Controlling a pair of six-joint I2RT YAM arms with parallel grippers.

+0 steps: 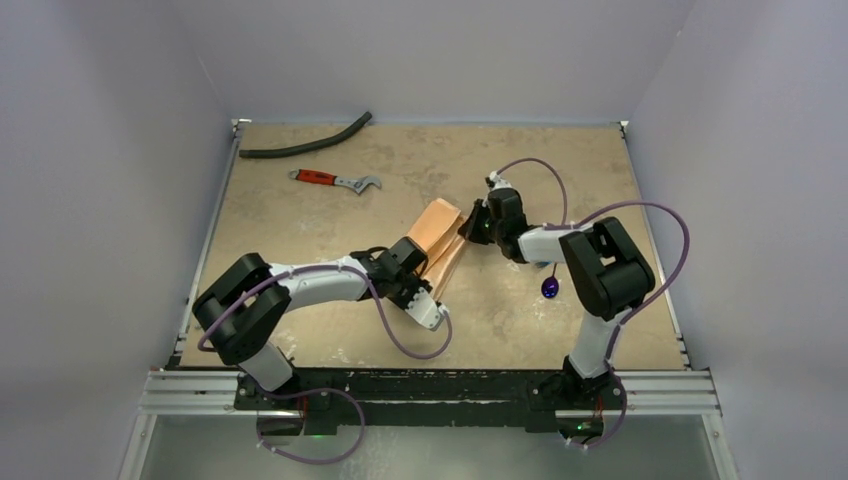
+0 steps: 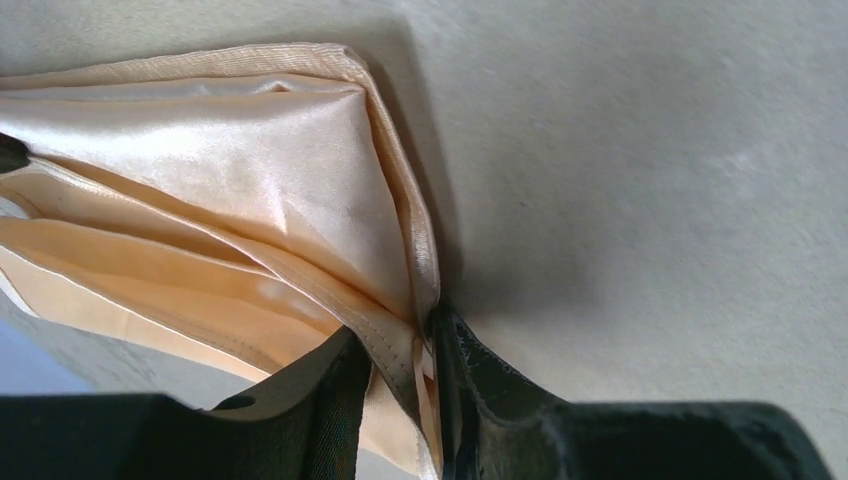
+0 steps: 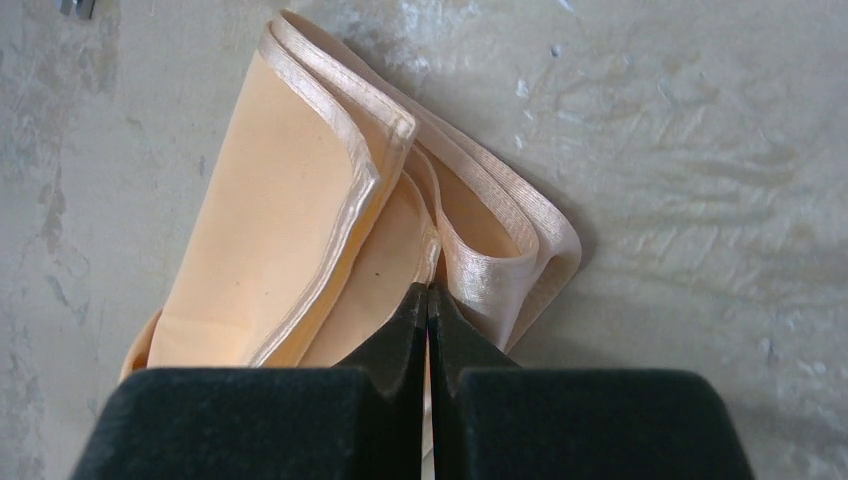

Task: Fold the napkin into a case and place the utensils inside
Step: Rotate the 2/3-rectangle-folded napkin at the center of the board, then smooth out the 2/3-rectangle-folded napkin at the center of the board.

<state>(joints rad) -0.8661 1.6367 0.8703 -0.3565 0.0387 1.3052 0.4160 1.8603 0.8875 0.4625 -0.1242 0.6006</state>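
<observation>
At the far left of the sandy bench (image 1: 300, 320), a curved black rubber hose (image 1: 305, 140) and a red-handled metal wrench (image 1: 335, 180) lie well apart from the work.

Moving right, the left claw (image 2: 405, 385) is clamped on the near hemmed edge of the soft peach-orange cloth napkin (image 2: 230, 190). Several layers are caught between its 2 fingers (image 2: 320, 400), probably to anchor that end.

The napkin lies mid-bench as a long, narrow strip. Its stacked folds gape rather than lie flat, so I judge the case unfinished.

On the strip's right side, near its far end, the right claw (image 3: 428, 325) is closed tight. It seems to pinch 1 thin layer, likely to draw a fold over or tighten it.

Further right, a small dark purple metal spoon (image 1: 550, 288) rests on the bench just beside the right arm, outside the cloth and waiting to go in.
</observation>
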